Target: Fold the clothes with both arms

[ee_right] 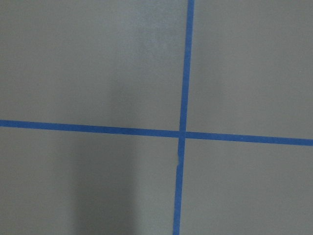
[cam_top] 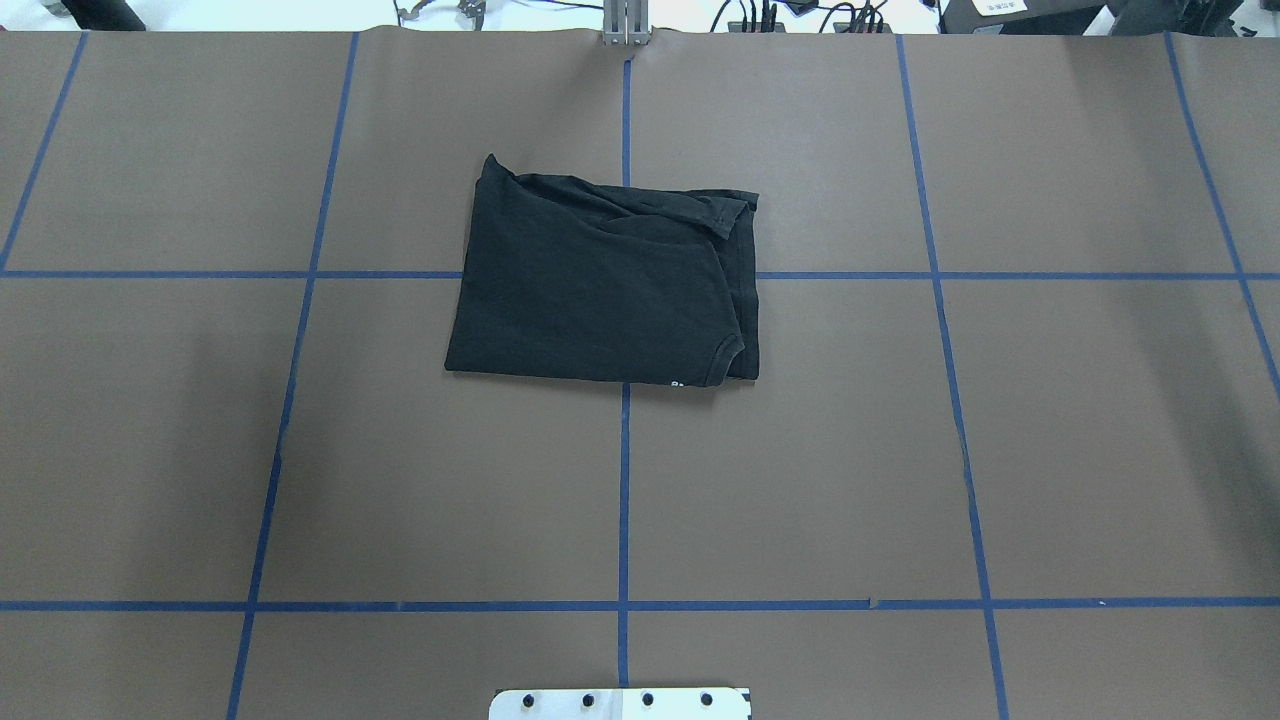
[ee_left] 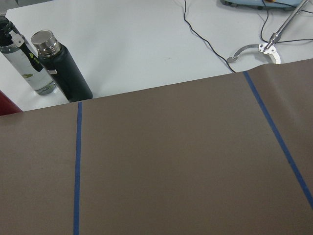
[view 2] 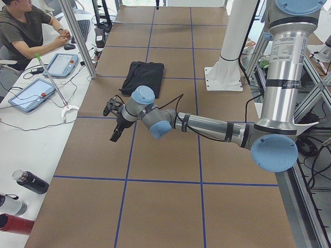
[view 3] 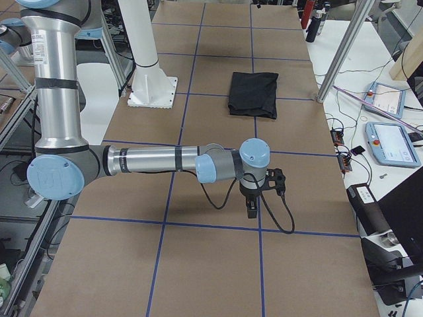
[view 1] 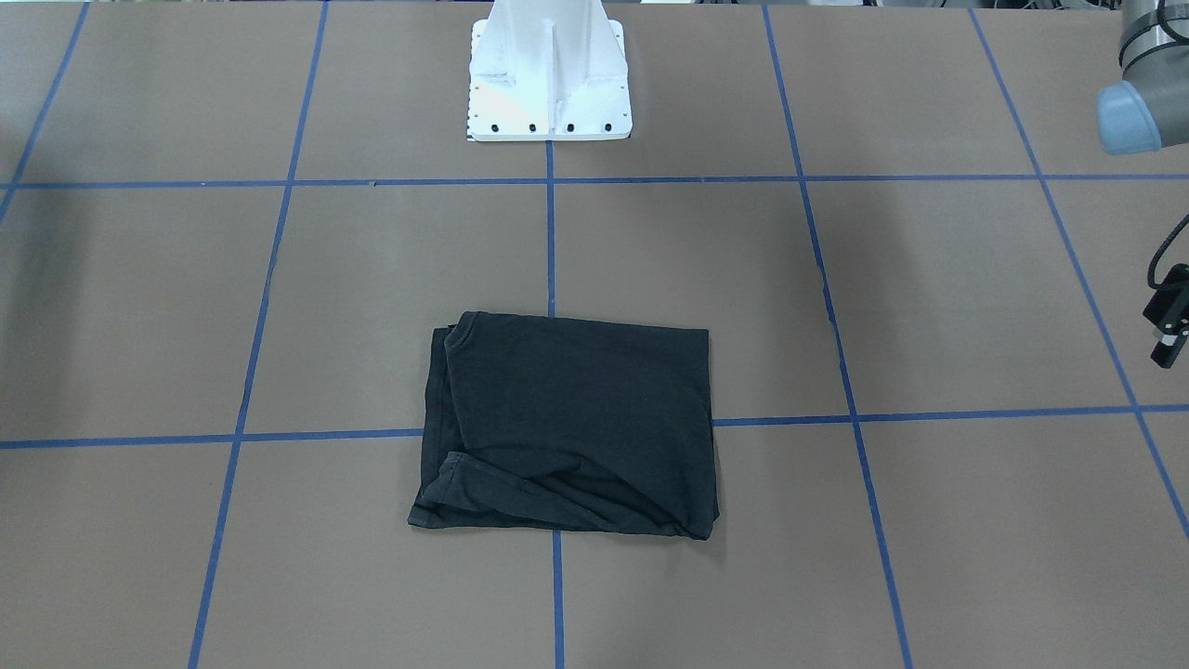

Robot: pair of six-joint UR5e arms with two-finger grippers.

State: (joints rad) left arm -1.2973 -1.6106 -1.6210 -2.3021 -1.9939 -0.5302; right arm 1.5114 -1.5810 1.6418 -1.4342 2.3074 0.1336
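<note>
The black T-shirt (view 1: 576, 427) (cam_top: 600, 290) lies folded into a rough rectangle at the table's middle, plain black side up, with a sleeve hem and collar showing at one edge. Neither arm touches it. The left arm (view 2: 207, 125) reaches out high over the table, its gripper (view 2: 114, 137) pointing down well short of the T-shirt (view 2: 144, 76). The right arm (view 3: 152, 160) mirrors it at the other end, its gripper (view 3: 251, 212) hanging above the brown surface, far from the T-shirt (view 3: 253, 94). I cannot tell whether either gripper is open or shut. No fingers show in the wrist views.
The white pedestal base (view 1: 550, 79) stands at the robot's side of the table. Blue tape lines (ee_right: 183, 133) grid the brown surface. Bottles (ee_left: 63, 68) stand past the table edge by the left gripper. A seated person (view 2: 26, 31) and tablets (view 3: 393, 142) occupy the white side bench.
</note>
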